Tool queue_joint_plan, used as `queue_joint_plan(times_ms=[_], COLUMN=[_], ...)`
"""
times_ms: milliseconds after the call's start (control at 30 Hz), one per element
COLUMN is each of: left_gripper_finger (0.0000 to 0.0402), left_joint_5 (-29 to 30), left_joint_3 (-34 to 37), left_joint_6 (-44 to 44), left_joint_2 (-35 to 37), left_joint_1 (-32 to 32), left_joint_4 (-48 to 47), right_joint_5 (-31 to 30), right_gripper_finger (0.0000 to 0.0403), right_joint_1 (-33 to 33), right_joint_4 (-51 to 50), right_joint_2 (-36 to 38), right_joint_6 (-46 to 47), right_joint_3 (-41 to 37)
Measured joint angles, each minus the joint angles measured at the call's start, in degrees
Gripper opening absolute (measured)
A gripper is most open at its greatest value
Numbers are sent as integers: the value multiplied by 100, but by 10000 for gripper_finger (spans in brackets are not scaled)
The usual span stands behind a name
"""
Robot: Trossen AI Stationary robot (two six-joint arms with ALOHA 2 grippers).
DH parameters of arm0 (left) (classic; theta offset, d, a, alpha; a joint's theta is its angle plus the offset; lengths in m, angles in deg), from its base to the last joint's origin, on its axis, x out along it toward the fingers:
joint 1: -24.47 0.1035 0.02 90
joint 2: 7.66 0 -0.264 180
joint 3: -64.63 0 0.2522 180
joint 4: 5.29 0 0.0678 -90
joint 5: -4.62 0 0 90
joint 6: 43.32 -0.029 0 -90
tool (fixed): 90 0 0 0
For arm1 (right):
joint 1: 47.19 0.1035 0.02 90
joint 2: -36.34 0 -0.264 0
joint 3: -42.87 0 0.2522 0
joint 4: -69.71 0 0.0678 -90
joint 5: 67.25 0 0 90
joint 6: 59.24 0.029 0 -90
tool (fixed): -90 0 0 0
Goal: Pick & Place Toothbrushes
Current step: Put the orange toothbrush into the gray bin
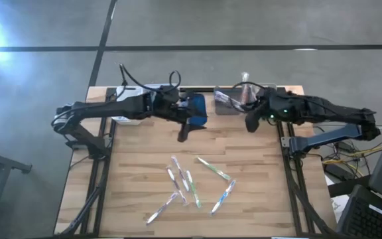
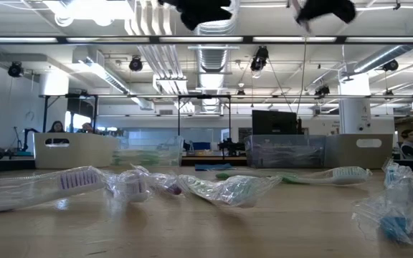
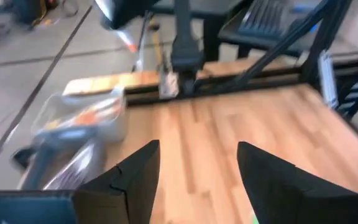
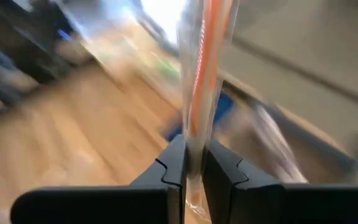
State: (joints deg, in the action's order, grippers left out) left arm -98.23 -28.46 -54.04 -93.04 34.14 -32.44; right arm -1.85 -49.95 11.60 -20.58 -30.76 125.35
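- While the right gripper [image 4: 193, 163] is pinched tight on an orange-handled toothbrush [image 4: 199, 81] in a clear wrapper, the brush stands up out of the fingertips; in the high view this gripper [image 1: 251, 123] sits upper right of centre, just beside a clear bin [image 1: 232, 101] at the tabletop's far edge.
- Judged from that, the step in hand is carrying this brush to the bin. To do it well, bring the gripper squarely over the bin's opening before letting go, since the brush is long and could catch the rim and tip out.
- Grip looks narrow and low on the wrapper; slippery film may slide, so a steady, unhurried move is safer.
- Left gripper [image 3: 197, 177] has its fingers part open with nothing between them; in the high view it [image 1: 183, 133] hangs upper centre, beside a dark blue pad [image 1: 196, 109].
- Remaining toothbrushes [image 1: 191, 186] lie scattered in the lower centre of the tabletop [image 1: 131, 172], well apart from both grippers; in the low view they lie across the foreground in crinkled wrappers [image 2: 228, 188].
- Next pick for the left arm calls for lining the fingers across one handle, clear of overlapping neighbours.
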Motion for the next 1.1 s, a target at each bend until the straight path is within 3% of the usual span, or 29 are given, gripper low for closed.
queue_joint_plan(times_ms=[167, 300, 733, 1100], left_gripper_finger=[214, 213, 211, 209], left_joint_5=[733, 813, 2071, 2217], left_joint_3=[0, 0, -2, -2], left_joint_6=[19, 25, 339, 246], left_joint_2=[459, 771, 1212, 1293], left_joint_1=[-2, 0, 0, 0], left_joint_4=[-662, -655, -682, -698], right_joint_5=[-115, -108, 914, 481], right_gripper_finger=[27, 27, 27, 27], right_joint_1=[-559, -1042, -3343, -4292], right_joint_4=[-2981, -4118, -4223, -4262], right_joint_2=[-403, -655, -1359, -2631], right_joint_6=[1016, 1161, -981, -1666], right_joint_3=[686, 931, 663, 652])
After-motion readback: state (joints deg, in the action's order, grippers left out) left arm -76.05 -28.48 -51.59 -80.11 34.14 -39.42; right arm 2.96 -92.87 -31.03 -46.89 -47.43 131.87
